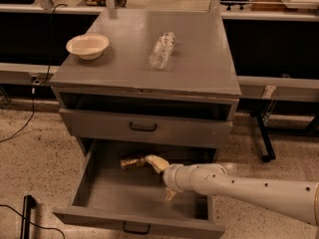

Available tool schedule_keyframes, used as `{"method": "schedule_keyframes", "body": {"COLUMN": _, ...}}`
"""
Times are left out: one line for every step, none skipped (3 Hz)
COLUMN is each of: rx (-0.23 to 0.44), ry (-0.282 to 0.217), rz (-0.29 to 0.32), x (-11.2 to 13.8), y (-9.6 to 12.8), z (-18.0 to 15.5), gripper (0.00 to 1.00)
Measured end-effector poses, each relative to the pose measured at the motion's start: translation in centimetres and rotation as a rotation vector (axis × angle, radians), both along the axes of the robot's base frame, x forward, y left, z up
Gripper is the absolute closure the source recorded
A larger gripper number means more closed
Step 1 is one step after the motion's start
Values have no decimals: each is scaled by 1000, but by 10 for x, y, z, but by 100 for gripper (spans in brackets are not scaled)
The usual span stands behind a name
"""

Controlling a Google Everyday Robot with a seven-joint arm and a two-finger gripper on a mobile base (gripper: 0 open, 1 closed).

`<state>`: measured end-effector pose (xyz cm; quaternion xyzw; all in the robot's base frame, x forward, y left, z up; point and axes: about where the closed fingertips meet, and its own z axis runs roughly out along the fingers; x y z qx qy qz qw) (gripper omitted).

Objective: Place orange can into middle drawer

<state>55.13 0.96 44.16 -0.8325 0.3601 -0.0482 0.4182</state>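
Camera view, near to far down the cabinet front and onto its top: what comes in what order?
Front wall of the open grey metal drawer → gripper inside that drawer, fingers spread → orange-brown metal can lying on its side near the drawer's back → closed upper grey drawer front → clear crinkled plastic bottle on the cabinet top.

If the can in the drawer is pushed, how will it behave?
The can lies sideways in the flat-floored drawer, so it would probably roll. It looks small, so likely light. The gripper is beside it, inside the drawer.
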Motion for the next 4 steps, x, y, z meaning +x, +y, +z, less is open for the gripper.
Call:
{"method": "schedule_keyframes", "body": {"rx": 0, "ry": 0, "rz": 0, "x": 0, "y": 0, "z": 0, "gripper": 0}}
{"method": "schedule_keyframes", "body": {"rx": 6, "ry": -26, "rz": -3, "x": -2, "y": -4, "z": 9, "gripper": 0}}
{"method": "schedule_keyframes", "body": {"rx": 62, "ry": -26, "rz": 0, "x": -11, "y": -9, "z": 20, "gripper": 0}}
{"method": "schedule_keyframes", "body": {"rx": 188, "ry": -42, "rz": 34, "x": -25, "y": -18, "z": 52, "gripper": 0}}
